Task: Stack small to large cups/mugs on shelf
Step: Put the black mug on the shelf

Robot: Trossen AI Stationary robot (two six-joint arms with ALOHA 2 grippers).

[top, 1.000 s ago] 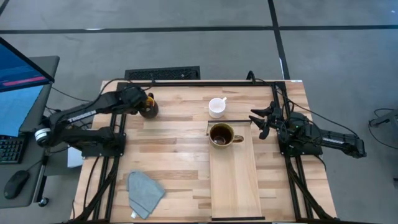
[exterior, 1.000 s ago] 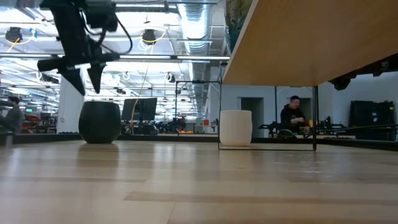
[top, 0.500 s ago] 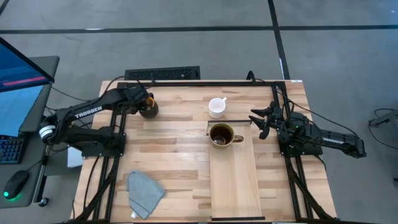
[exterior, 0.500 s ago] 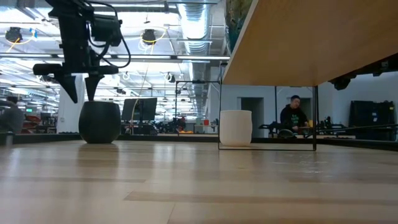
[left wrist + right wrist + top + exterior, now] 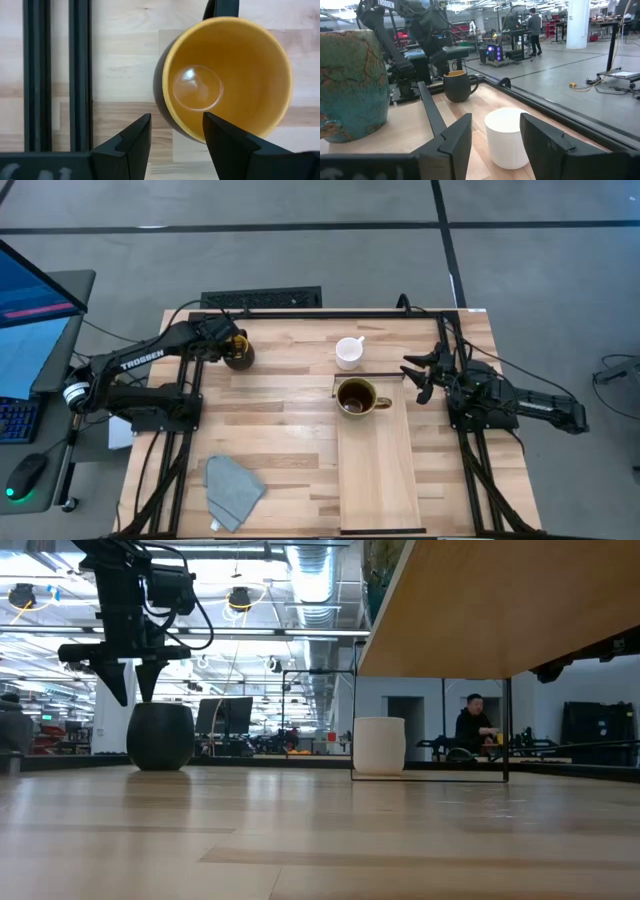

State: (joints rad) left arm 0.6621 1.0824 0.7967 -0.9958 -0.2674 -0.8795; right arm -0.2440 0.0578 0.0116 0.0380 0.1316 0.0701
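A mug, dark outside and yellow inside (image 5: 227,75), stands upright on the tabletop at the far left (image 5: 241,356). My left gripper (image 5: 175,132) hangs open just above it, pointing down; its fingertips (image 5: 132,690) clear the rim. A small white mug (image 5: 349,352) stands on the table beyond the far end of the pale shelf (image 5: 378,470). A large glossy green-teal mug with brown streaks (image 5: 355,397) sits on the shelf's far end. My right gripper (image 5: 420,375) waits open and level at the right, beside the shelf.
A grey-blue cloth (image 5: 233,487) lies near the front left. Dark frame rails (image 5: 55,75) run along the table's left side close to the yellow-lined mug. In the low view the shelf's underside (image 5: 500,600) stands raised above the tabletop on a thin frame.
My left gripper has tipped more upright over the dark mug with the yellow inside and sunk slightly toward it, then kept still. Its fingers stay open. No mug has moved.
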